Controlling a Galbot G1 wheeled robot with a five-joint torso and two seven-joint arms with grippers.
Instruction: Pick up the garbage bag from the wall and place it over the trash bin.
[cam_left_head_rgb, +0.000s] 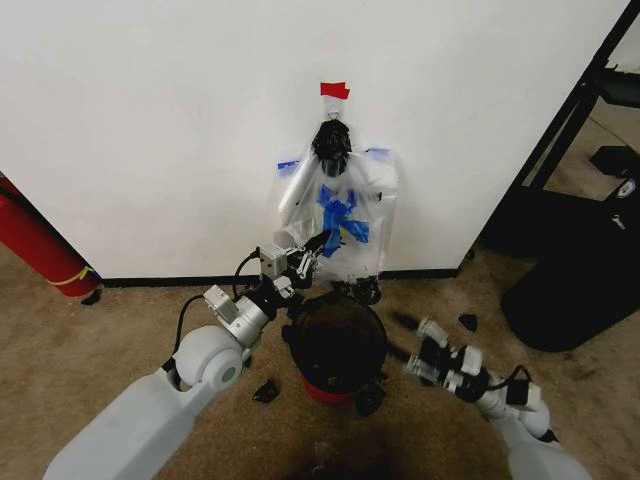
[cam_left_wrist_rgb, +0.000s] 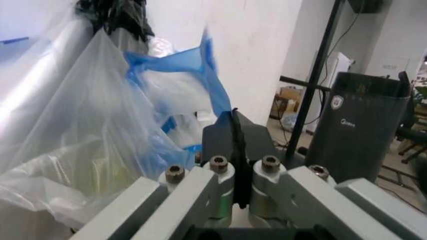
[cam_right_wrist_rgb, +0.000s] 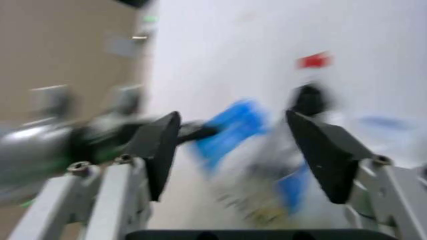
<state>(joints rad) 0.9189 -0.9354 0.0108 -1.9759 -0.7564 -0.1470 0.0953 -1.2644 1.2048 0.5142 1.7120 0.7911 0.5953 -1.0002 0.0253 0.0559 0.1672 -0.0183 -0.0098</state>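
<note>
The garbage bag, clear with blue handles, hangs on the white wall in a bunch of like bags under a black knot and red tape. My left gripper reaches up to it, shut on a blue handle that stretches down to its fingertips. The trash bin, black inside and red outside, stands on the carpet just below the bags. My right gripper hovers right of the bin, open and holding nothing.
A red cylinder leans at the wall's left end. A large black bulky object and a black frame stand to the right. Small black scraps lie on the carpet around the bin.
</note>
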